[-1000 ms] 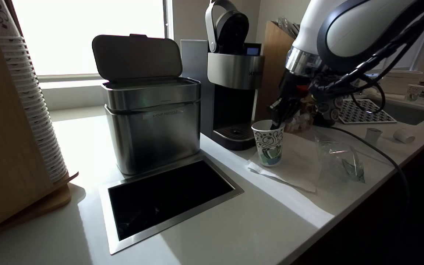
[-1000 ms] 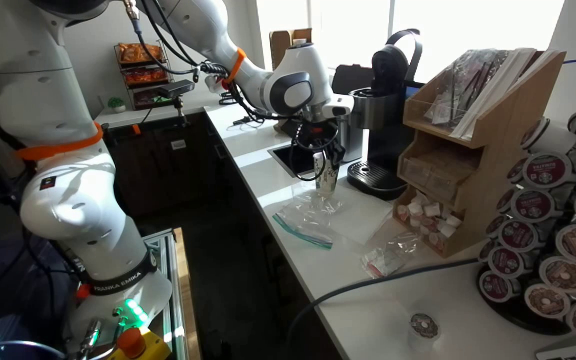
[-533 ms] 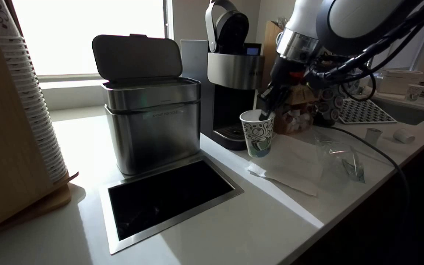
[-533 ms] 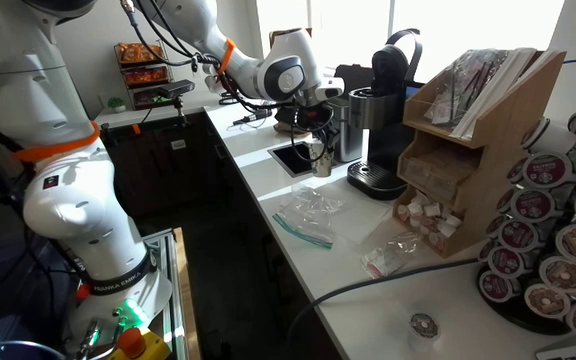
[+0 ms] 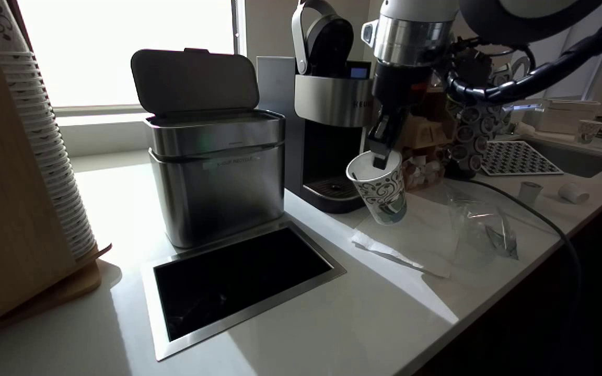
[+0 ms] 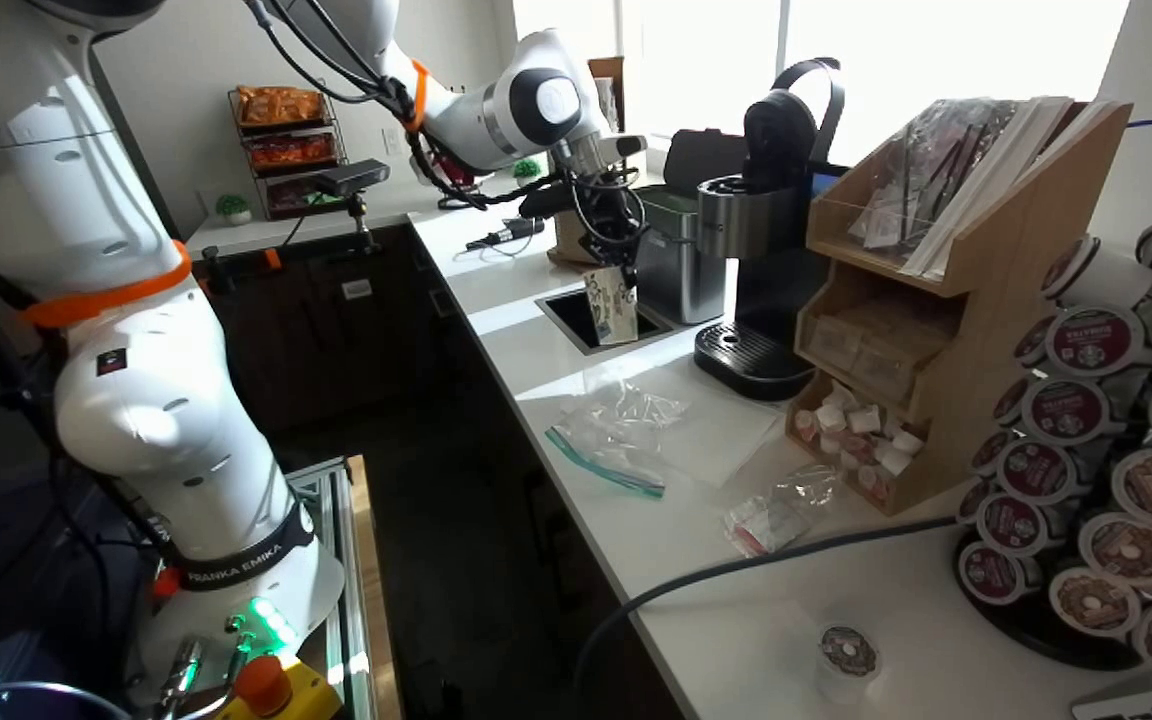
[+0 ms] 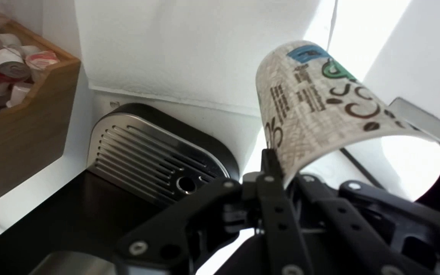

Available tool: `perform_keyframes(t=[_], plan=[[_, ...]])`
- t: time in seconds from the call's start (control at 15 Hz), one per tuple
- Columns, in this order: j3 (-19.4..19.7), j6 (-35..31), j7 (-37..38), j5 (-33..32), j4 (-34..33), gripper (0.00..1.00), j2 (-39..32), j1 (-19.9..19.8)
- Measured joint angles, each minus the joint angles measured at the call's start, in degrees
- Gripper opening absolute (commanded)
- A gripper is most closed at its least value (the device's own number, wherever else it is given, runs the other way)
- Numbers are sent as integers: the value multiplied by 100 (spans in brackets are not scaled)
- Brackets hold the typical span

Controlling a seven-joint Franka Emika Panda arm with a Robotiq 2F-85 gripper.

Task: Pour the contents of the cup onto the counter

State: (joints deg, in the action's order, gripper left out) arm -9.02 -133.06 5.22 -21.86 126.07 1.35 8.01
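Long smooth white surface (image 5: 332, 318): runs along below a really bright window (image 5: 128, 52), with hard sun stripes across it.
Tapered white paper cup with swirls and green print (image 5: 384, 196): up in the air over the surface, tipped, mouth leaning toward picture left in an exterior view. Honestly can't tell what's in it.
Black two-finger hand (image 7: 288, 170): pinching the cup's wall at the rim, one finger inside and one outside, you can see it nicely in the wrist view.
Crinkled white paper napkin (image 5: 418, 240): lying on the surface, lower than the cup and close to it.
Metal-framed dark rectangular cut-out (image 5: 259, 307): sunk in the surface, also near the cup.
Boxy brushed-metal bin (image 5: 222, 193): right behind the cut-out, grey lid (image 5: 196, 83) flipped up, "K-CUP RECYCLE" on the front.
Black and silver coffee machine (image 5: 335, 102): next to the bin, and its slotted metal drip tray (image 7: 143, 152) shows in the wrist view.
Clear plastic zip bag (image 6: 611, 435): flopped on the surface by the napkin, maybe overlapping, can't tell.
Pale wooden organizer (image 6: 996, 310): other side of the coffee machine, little white tubs (image 6: 864, 417) in the bottom.
Round coffee pods with maroon and tan lids (image 6: 1066, 410): stacked on a black stand (image 6: 1041, 645), well apart from the cup.
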Motion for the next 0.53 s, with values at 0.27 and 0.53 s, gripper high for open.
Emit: perform_keyframes(t=[0.27,0.53], plan=[[-246,933,1,-603,-301,1,-49,201],[-337,1280,4,-865,-495,4,-208,314]])
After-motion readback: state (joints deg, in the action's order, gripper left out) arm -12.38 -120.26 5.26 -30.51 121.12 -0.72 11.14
